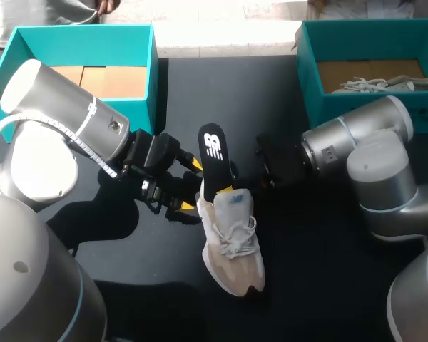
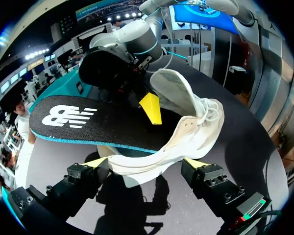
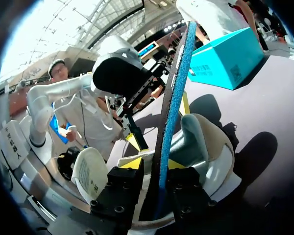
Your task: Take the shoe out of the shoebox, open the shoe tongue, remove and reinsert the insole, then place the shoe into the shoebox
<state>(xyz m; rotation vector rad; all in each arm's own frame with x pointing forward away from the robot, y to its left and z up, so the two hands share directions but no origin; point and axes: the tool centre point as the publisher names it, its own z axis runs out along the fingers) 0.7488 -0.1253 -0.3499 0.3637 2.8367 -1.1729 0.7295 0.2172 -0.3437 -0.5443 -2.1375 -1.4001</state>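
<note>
A beige-and-white shoe [image 1: 232,246] lies on the dark table, toe toward me. A black insole [image 1: 213,158] with a blue edge and a white logo stands half out of its opening. My right gripper [image 1: 225,187] comes in from the right and is shut on the insole [image 3: 174,98], whose edge runs up between the fingers [image 3: 154,164] above the shoe [image 3: 210,147]. My left gripper [image 1: 192,185] is open and is beside the shoe's heel [image 2: 152,156], both yellow tips to the left of it. The insole [image 2: 88,125] juts out over it.
A teal shoebox [image 1: 154,71] with a bare cardboard floor stands at the back left. A second teal box [image 1: 310,85] at the back right holds another pale shoe [image 1: 374,85]. Dark tabletop [image 1: 321,285] lies around the shoe.
</note>
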